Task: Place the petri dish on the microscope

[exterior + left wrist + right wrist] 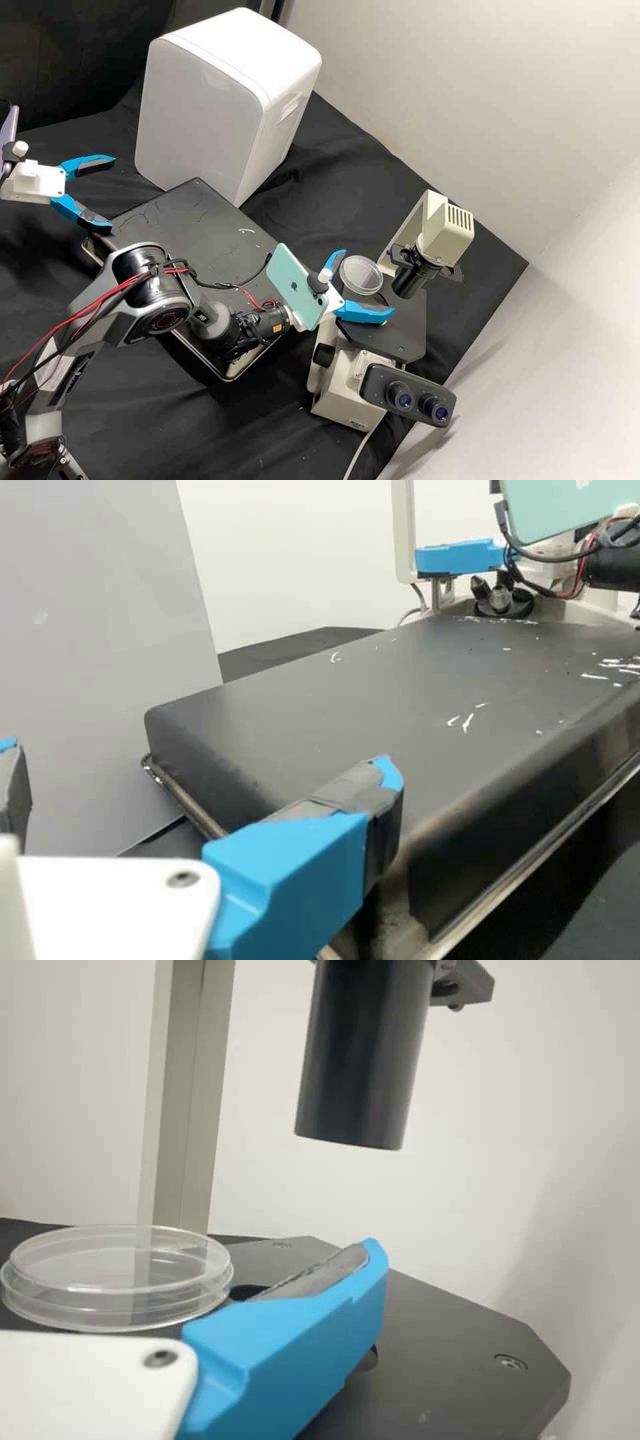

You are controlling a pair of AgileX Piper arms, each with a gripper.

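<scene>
A clear petri dish (361, 275) (115, 1275) lies on the black stage (408, 328) (450, 1345) of the cream microscope (350, 377), just beside the black condenser tube (365, 1050). My right gripper (366, 283) is open around the dish, one blue finger on each side. The near finger (300, 1335) stands a little apart from the dish rim. Far off at the bench's left, my left gripper (111, 193) (195, 765) hangs open and holds nothing, by the edge of a black slab (420, 710).
A tall white box (223, 100) stands at the back. The cracked black slab (200, 230) lies on a metal tray between the arms. A mint-green phone (297, 287) rides on the right wrist. The microscope's eyepieces (415, 400) point forward, and the lamp head (443, 227) overhangs the stage.
</scene>
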